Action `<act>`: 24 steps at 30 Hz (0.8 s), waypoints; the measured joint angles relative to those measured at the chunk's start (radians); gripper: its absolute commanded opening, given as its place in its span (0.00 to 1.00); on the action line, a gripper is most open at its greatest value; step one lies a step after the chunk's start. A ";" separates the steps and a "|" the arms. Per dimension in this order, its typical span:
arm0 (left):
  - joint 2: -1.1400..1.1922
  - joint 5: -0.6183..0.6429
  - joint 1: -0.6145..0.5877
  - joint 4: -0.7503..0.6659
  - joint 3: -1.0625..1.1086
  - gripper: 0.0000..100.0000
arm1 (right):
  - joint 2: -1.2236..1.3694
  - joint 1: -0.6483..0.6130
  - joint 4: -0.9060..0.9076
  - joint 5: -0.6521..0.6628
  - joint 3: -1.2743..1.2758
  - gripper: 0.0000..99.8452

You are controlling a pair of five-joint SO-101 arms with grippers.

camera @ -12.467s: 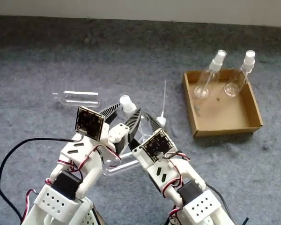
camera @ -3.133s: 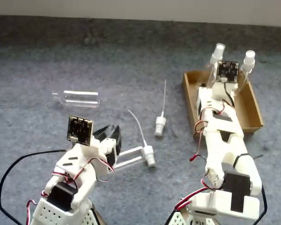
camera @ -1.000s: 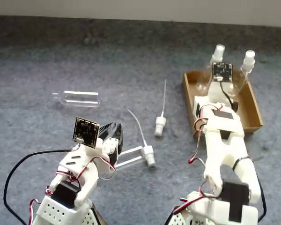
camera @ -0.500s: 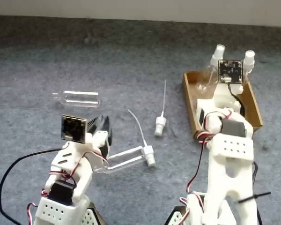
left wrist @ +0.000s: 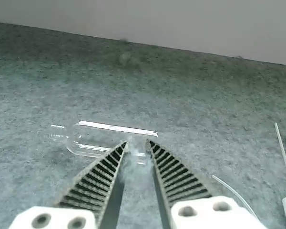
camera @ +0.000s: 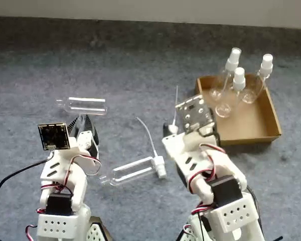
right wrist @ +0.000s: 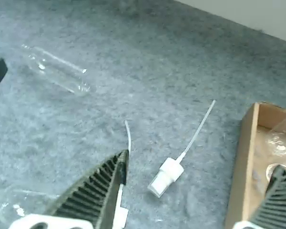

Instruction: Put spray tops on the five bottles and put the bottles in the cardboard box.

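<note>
Three bottles with white spray tops [camera: 231, 93] stand in the cardboard box [camera: 251, 136]. An empty bottle [camera: 85, 105] without a top lies at the left. My left gripper [left wrist: 136, 143] hovers just short of the empty bottle [left wrist: 109, 138], slightly open and holding nothing. Another bottle [camera: 133, 172] lies mid-table with a loose spray top [camera: 159, 166] by its base. Another loose spray top [right wrist: 166, 176] with its long tube lies on the carpet. My right gripper [right wrist: 200, 164] hangs wide open above it, between that top and the box wall [right wrist: 240, 157].
Grey carpet covers the table. A thin tube [camera: 146, 134] arcs up from the loose spray top by the lying bottle's base. The left arm's base [camera: 60, 221] and the right arm's base [camera: 226, 211] stand at the near edge. Free carpet lies beyond the bottles.
My right arm has pulled back from the box, and a third capped bottle now stands in it. My left gripper has swung left, away from the lying uncapped bottle to the empty one.
</note>
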 measured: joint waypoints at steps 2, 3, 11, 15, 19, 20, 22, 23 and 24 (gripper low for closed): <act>0.000 0.000 0.000 0.000 0.000 0.01 | -0.034 -0.015 0.000 0.000 0.054 0.39; 0.000 0.000 0.000 0.000 0.000 0.01 | -0.048 -0.015 0.000 0.000 0.081 0.39; 0.000 0.000 0.000 0.000 0.000 0.01 | -0.180 -0.018 -0.169 0.000 0.348 0.39; 0.000 -0.061 0.000 0.000 0.000 0.01 | -0.267 -0.021 -0.249 0.000 0.503 0.39; 0.000 -0.178 0.000 -0.002 0.000 0.01 | -0.361 -0.020 -0.264 0.000 0.566 0.39; 0.000 -0.193 0.000 -0.002 0.000 0.01 | -0.381 -0.021 -0.265 0.000 0.571 0.39; 0.000 -0.210 0.000 -0.002 0.000 0.01 | -0.416 -0.021 -0.265 0.000 0.575 0.39; 0.000 -0.213 0.000 -0.002 0.000 0.01 | -0.428 -0.020 -0.269 0.000 0.575 0.39; 0.000 -0.216 0.000 -0.002 0.000 0.01 | -0.440 -0.020 -0.269 0.000 0.575 0.39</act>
